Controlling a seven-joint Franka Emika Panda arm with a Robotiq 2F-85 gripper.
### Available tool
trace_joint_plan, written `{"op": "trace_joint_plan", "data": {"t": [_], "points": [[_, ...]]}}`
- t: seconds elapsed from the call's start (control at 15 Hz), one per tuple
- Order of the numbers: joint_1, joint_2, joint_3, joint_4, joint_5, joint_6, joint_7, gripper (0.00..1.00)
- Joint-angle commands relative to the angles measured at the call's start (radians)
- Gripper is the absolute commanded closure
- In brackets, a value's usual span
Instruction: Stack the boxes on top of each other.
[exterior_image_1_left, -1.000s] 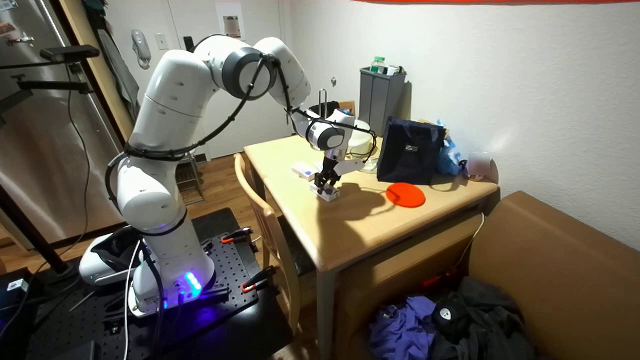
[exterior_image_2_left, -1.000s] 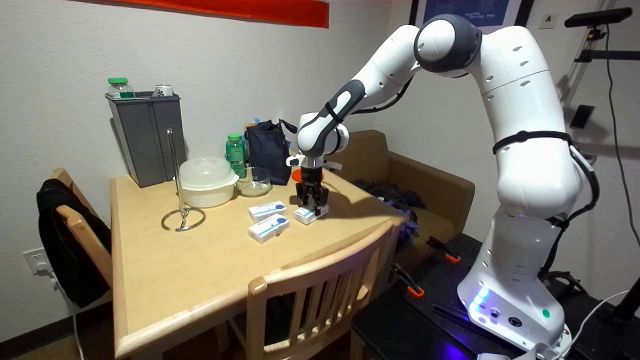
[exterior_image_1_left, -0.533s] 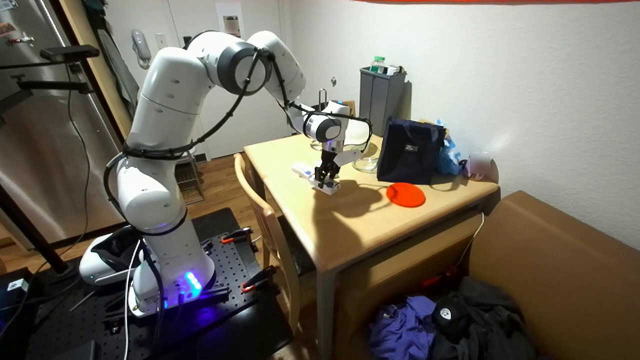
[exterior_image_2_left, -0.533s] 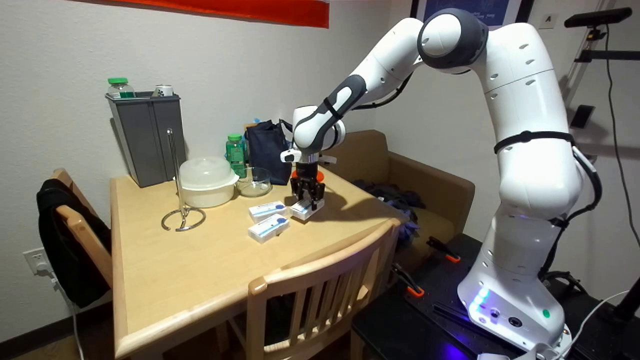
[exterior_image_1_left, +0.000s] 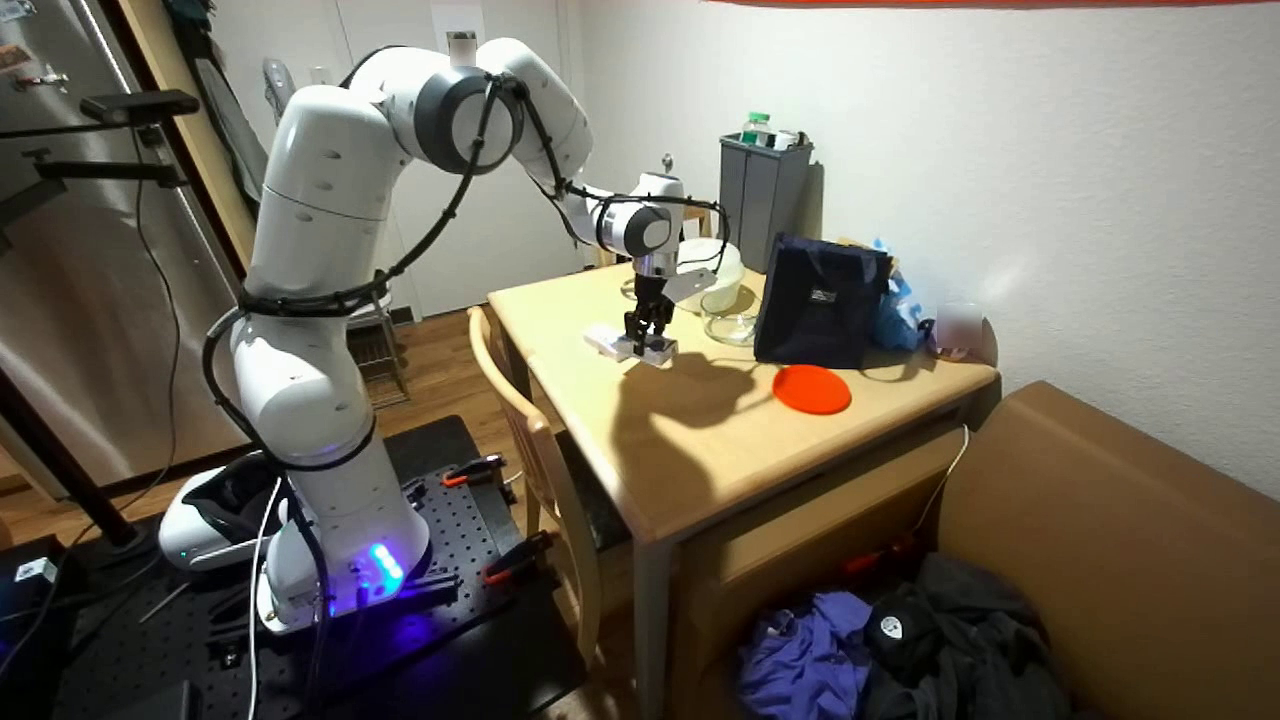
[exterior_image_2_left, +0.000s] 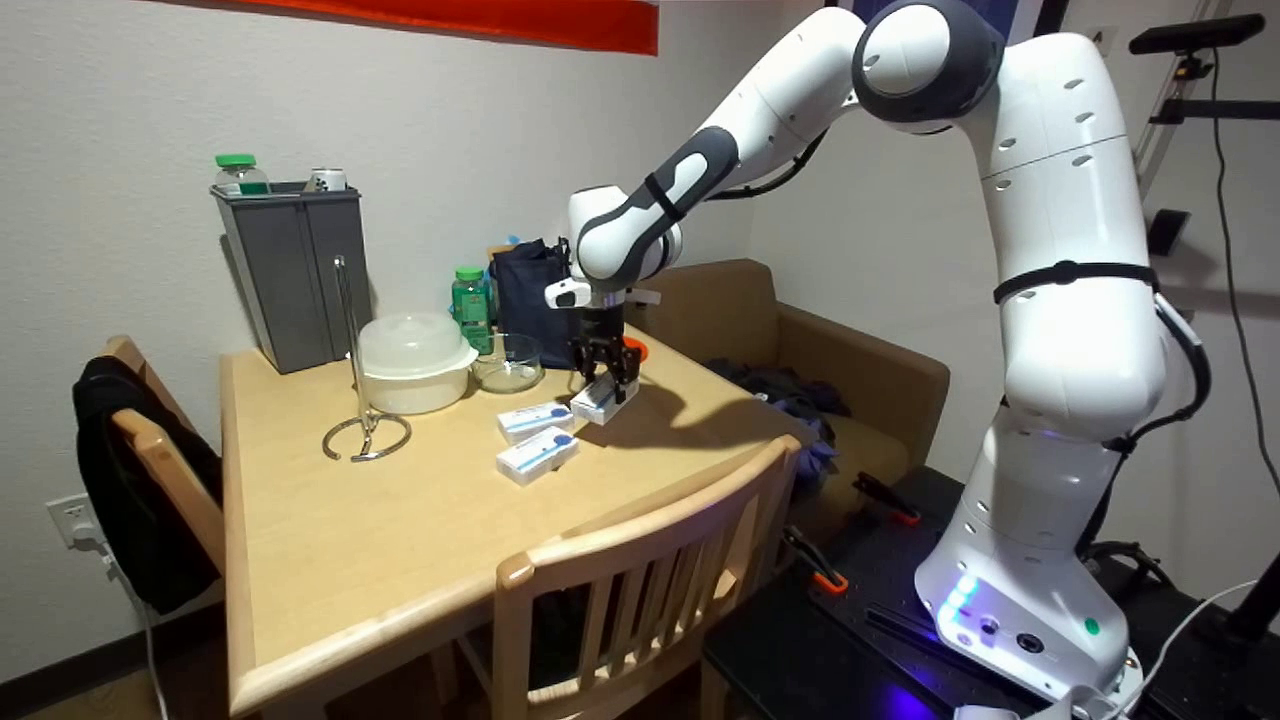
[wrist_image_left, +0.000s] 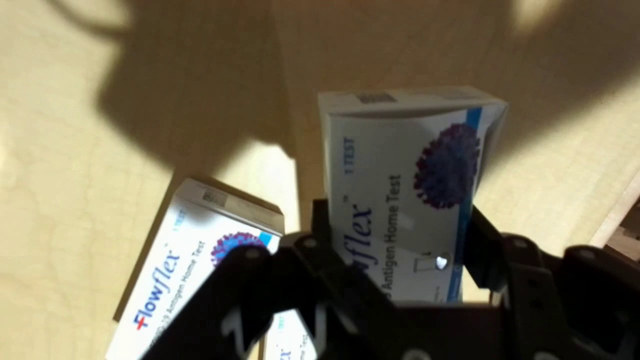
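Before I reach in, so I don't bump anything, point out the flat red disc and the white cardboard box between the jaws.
Flat red disc (exterior_image_1_left: 811, 390), in an exterior view: top surface.
White cardboard box (wrist_image_left: 399, 197), in the wrist view: printed face.

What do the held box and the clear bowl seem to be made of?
The held box: likely thin cardboard, perhaps slightly glossy, given its folded edges and small bright spot. The clear bowl: glass or clear plastic, smooth-looking; see-through walls.

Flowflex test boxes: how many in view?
3: one box held in the gripper; on the table, a second box nearer the glass bowl and a third box nearer the slatted chair.
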Motion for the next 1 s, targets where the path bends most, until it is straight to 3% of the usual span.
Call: {"op": "trace_joint_plan", "data": {"t": [0.0, 0.93], "points": [[0.031, -0.027, 0.005, 0.028, -0.041, -0.071, 0.025, 0.62], [0.060, 0.067, 0.052, 0.190, 0.072, -0.174, 0.128, 0.62]]}}
